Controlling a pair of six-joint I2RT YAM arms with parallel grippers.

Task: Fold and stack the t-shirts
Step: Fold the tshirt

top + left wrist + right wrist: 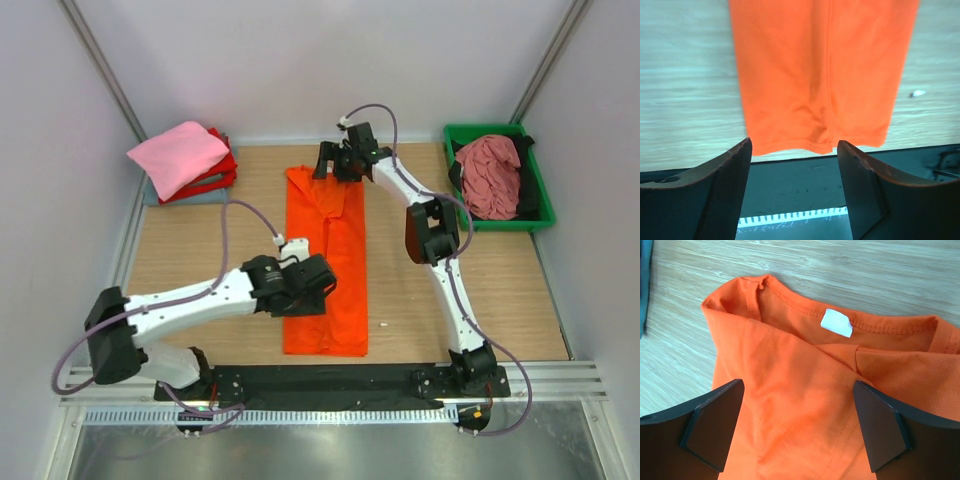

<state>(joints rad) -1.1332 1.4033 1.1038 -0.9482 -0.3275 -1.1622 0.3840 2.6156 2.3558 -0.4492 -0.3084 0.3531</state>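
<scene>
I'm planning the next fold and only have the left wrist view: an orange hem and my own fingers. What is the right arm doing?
Observer: The right gripper is over the collar end of the orange t-shirt, jaws open, holding nothing.
Operator: How does the whole shirt lie?
Observer: As one long narrow strip, collar at the far end, hem at the near end.
Operator: Has a stack been started?
Observer: Yes, at the far left: a folded pink t-shirt lies on top of a red t-shirt.
</scene>
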